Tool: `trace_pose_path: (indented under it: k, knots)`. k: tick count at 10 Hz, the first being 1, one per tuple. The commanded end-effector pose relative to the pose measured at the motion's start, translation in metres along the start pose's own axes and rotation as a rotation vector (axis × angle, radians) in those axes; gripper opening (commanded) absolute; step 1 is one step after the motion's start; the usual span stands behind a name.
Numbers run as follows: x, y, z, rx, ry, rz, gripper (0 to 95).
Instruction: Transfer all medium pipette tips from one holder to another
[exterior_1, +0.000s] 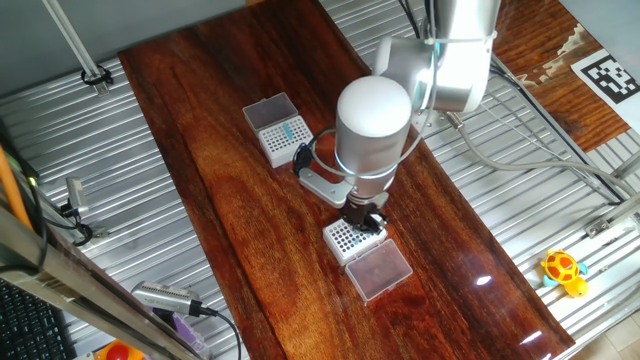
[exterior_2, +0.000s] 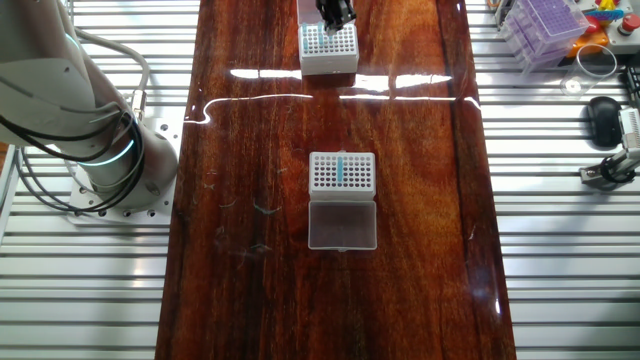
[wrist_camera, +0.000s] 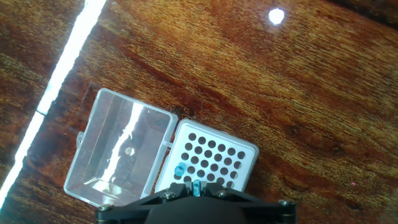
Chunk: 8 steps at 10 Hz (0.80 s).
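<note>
Directly above the receiving rack (exterior_1: 354, 240), end effector (exterior_1: 364, 217) hangs, apparently seating a teal tip (wrist_camera: 196, 186); finger state cannot be told; source rack (exterior_1: 282, 133) beyond holds 1 row

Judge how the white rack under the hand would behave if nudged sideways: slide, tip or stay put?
The white rack would probably slide: the wooden table looks glossy. It seems light, holding few teal tips. Its open hinged lid lies flat and would likely drag along, resisting tipping.
</note>
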<state>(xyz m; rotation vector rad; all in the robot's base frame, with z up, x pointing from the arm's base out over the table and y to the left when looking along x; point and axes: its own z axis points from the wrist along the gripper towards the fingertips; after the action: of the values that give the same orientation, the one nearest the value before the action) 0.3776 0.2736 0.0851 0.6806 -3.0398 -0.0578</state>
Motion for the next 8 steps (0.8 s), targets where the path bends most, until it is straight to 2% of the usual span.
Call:
trace_pose_path:
  k: [1, 3, 4, 8]
  knots:
    - [0.001, 0.001, -0.005, -0.001, 0.002, -0.001, 0.0]
    - [0.002, 0.002, -0.015, -0.006, 0.007, -0.002, 0.0]
    - [0.003, 0.002, -0.025, -0.007, 0.011, -0.01, 0.0]
    - [0.01, 0.003, -0.054, -0.012, 0.018, -0.032, 0.0]
